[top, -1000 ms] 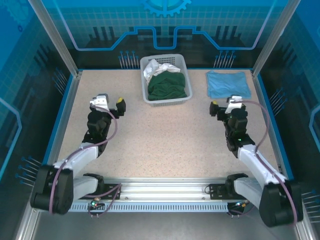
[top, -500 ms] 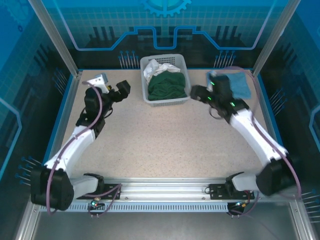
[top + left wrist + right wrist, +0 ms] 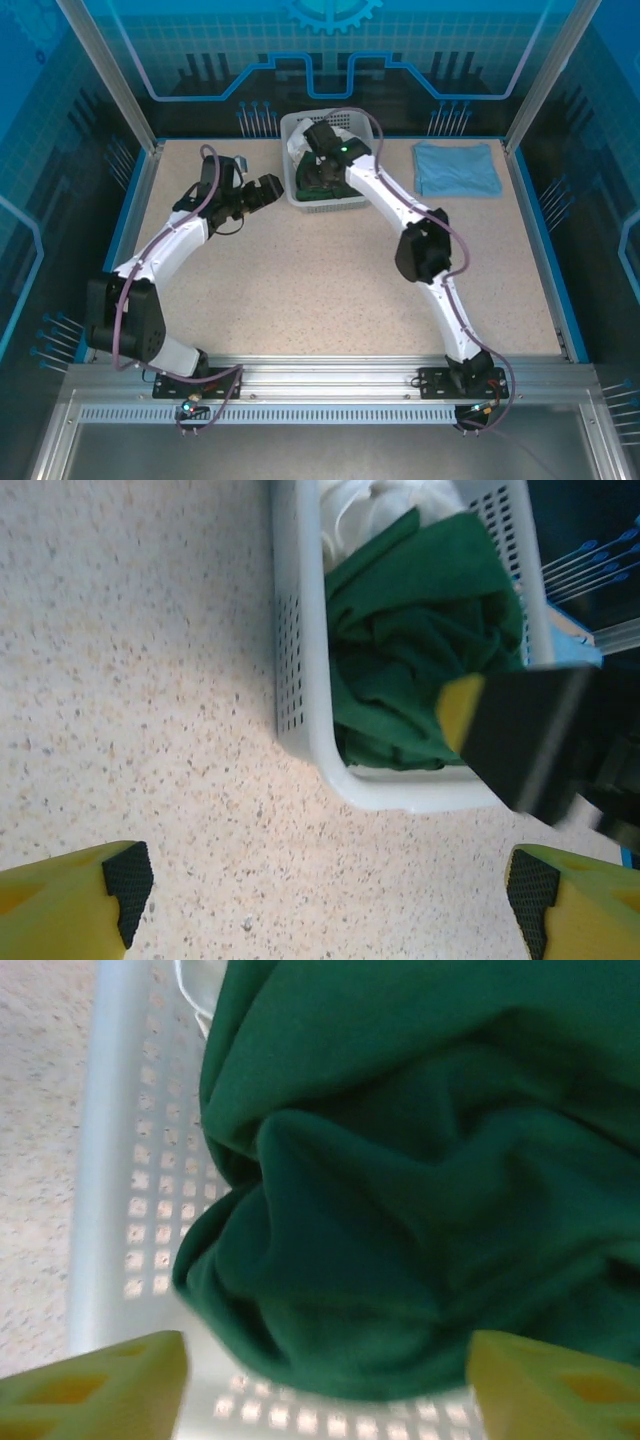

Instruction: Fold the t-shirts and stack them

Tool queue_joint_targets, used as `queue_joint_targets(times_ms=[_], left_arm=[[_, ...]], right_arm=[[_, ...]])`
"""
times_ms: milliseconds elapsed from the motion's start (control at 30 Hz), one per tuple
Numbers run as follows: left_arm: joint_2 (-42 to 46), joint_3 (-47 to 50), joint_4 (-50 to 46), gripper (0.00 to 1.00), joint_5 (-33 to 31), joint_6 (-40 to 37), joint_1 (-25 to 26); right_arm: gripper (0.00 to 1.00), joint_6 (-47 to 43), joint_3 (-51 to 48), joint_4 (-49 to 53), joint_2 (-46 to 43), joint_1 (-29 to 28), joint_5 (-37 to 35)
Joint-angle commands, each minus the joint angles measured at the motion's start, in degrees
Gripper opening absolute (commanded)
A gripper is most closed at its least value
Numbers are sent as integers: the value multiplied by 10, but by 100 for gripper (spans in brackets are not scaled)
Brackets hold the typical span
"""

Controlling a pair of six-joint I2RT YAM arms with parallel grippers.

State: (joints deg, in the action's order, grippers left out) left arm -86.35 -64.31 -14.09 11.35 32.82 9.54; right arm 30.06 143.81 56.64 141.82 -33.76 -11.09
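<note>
The dark green t-shirt lies crumpled in the white mesh basket at the back centre. In the right wrist view the green t-shirt bulges just beyond my right gripper, which is open and holds nothing. Seen from above, the right gripper hangs over the basket's left half. My left gripper stands open over bare table beside the basket's left wall. Past that wall, the left wrist view takes in the green t-shirt. The light blue t-shirt lies folded flat at the back right.
A white cloth fills the far end of the basket behind the green shirt. The right arm's black, yellow-tipped finger crosses the left wrist view over the basket rim. Blue walls and metal posts bound the speckled table.
Both arms have swung from near the table's sides toward the basket. The right gripper has gone from beside the blue shirt to over the basket; the left has moved right, up to its wall.
</note>
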Motion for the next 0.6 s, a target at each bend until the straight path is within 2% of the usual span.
queue_joint_targets(times_ms=[0,133,200,333,567], left_arm=[[-17,-27,-38,91,44,27,3],[-29,-26,-38,91,41,44,1],[-33,-26,-36,91,44,51,1],[-52,-33,-28,91,50,69,3],[-142,-120,-53,88,53,97,34]], right_arm=[[42,6,105,100,43,1,32],[12,16,61,59,-3,11,66],[1,8,30,39,-51,10,63],[0,-15,-62,-8,-192,9,52],[0,-12,-404,-135,-503,10,20]])
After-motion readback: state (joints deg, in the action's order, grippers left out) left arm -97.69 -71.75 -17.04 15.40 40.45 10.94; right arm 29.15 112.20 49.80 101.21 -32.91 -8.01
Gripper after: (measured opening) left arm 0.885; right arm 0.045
